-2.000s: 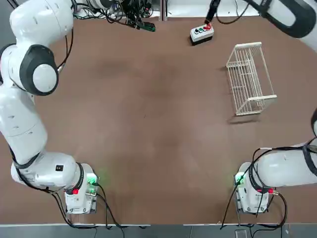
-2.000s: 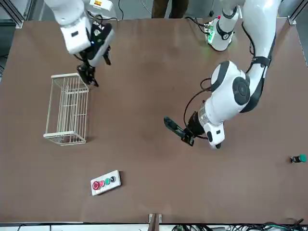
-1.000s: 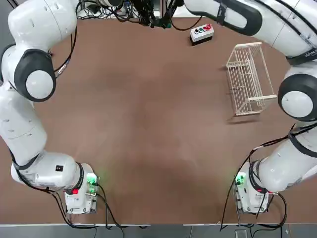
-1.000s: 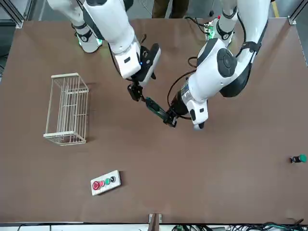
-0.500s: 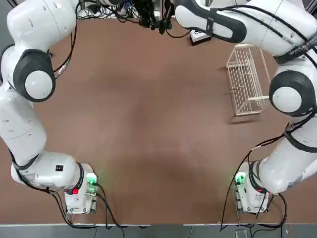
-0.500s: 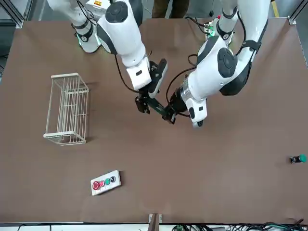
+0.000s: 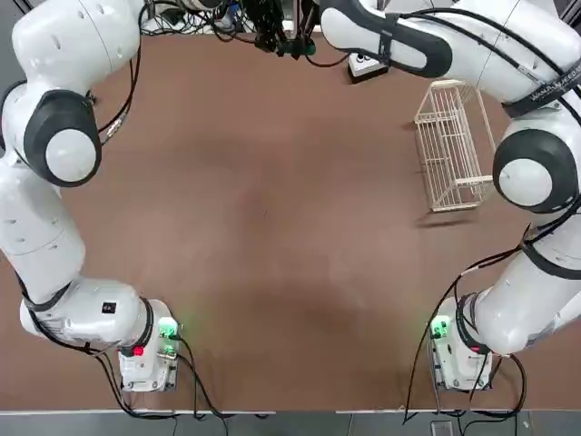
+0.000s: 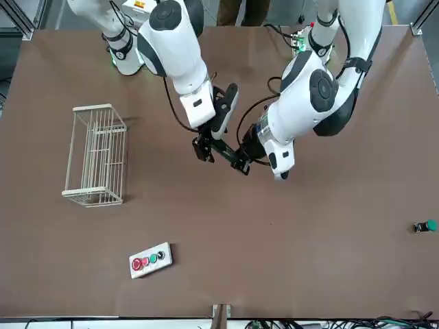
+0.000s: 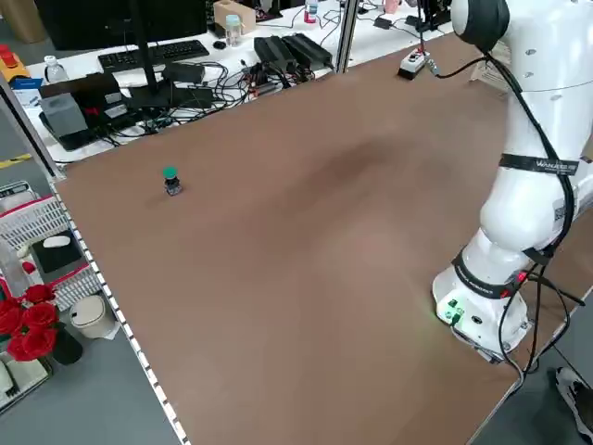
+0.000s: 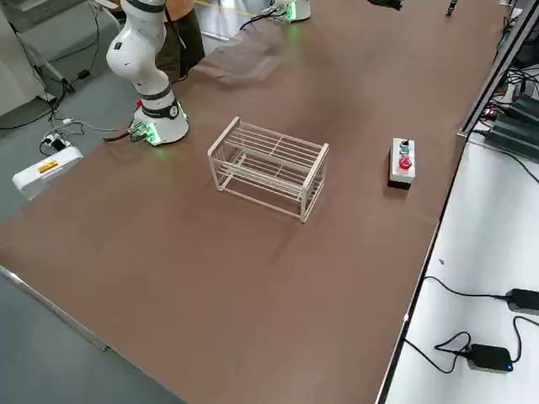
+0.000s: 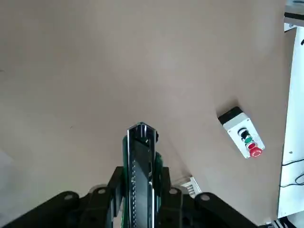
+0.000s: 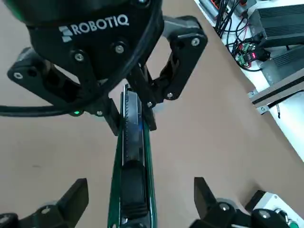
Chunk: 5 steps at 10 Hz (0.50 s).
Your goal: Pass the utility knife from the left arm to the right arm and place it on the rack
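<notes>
Button box (image 8: 150, 259); green-topped object (image 8: 424, 226) well apart.

A brown counter (image 9: 278, 241) filled the room's middle, over grey floor (image 10: 50, 337). Beyond its 12 o'clock edge a white bench (image 9: 111, 102) carried a keyboard (image 9: 153, 54), cables (image 9: 213, 88) and black boxes (image 9: 292, 51). At 9 o'clock stood red flowers (image 9: 28, 320) beside a white basket (image 9: 32, 222).
</notes>
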Each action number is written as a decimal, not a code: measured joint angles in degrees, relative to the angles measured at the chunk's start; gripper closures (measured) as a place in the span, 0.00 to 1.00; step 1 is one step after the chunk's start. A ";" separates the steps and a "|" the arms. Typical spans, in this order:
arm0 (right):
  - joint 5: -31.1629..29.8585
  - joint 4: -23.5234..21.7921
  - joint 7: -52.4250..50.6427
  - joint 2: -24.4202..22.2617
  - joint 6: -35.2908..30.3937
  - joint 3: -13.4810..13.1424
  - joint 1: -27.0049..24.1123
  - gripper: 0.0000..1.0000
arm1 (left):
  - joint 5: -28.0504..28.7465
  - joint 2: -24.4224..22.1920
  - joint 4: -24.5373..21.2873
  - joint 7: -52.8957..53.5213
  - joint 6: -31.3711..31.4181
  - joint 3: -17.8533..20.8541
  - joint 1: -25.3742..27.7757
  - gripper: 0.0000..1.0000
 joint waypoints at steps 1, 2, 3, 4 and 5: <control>-0.53 0.00 0.07 0.03 -0.05 0.00 0.04 0.03 | -0.02 0.00 0.07 0.00 0.00 0.00 0.05 0.66; -0.77 0.00 0.09 0.05 -0.07 0.01 0.07 0.04 | -0.26 0.00 0.30 0.00 0.00 0.00 0.13 0.66; -0.87 0.00 0.10 0.06 -0.07 0.01 0.09 0.04 | -0.65 -0.01 0.62 0.00 0.00 -0.01 0.22 0.66; -1.10 -0.01 0.12 0.10 -0.07 0.01 0.15 0.05 | -0.86 -0.01 0.81 0.00 -0.02 -0.06 0.46 0.66; -1.27 -0.01 0.15 0.16 -0.07 0.01 0.23 0.07 | -1.09 -0.01 0.88 0.00 -0.07 -0.12 0.91 0.66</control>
